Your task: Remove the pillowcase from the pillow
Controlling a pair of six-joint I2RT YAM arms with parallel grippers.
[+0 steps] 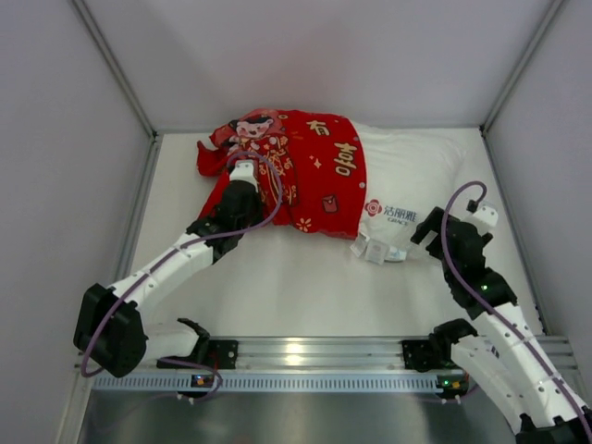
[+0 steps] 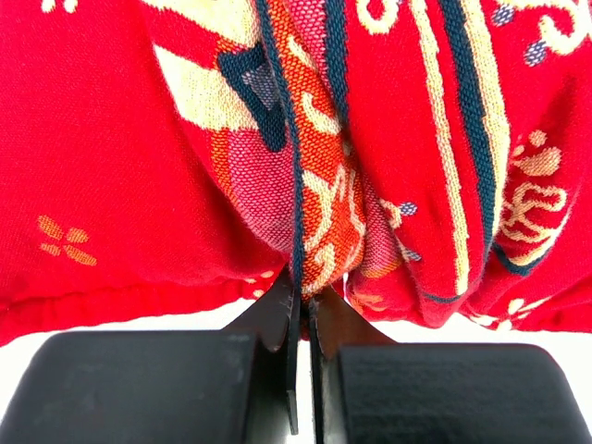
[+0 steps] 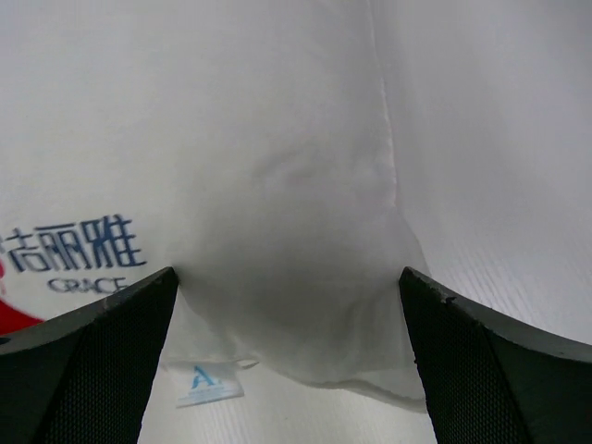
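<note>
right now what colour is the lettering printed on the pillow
Dark blue lettering on the white pillow, clearest in the right wrist view.

The pillowcase (image 1: 314,176) is coarse woven cloth, threads plainly visible; the pillow (image 1: 416,176) is smooth matt white fabric; the right pincer (image 3: 287,277) has matt black, finely meshed fingers (image 3: 102,361); the near rail (image 1: 314,351) is shiny ribbed metal; the tabletop (image 1: 296,287) is matt white.

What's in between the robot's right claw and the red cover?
The uncovered white end of the pillow, with its logo, lies between the right gripper and the pillowcase. The top view shows it.
</note>
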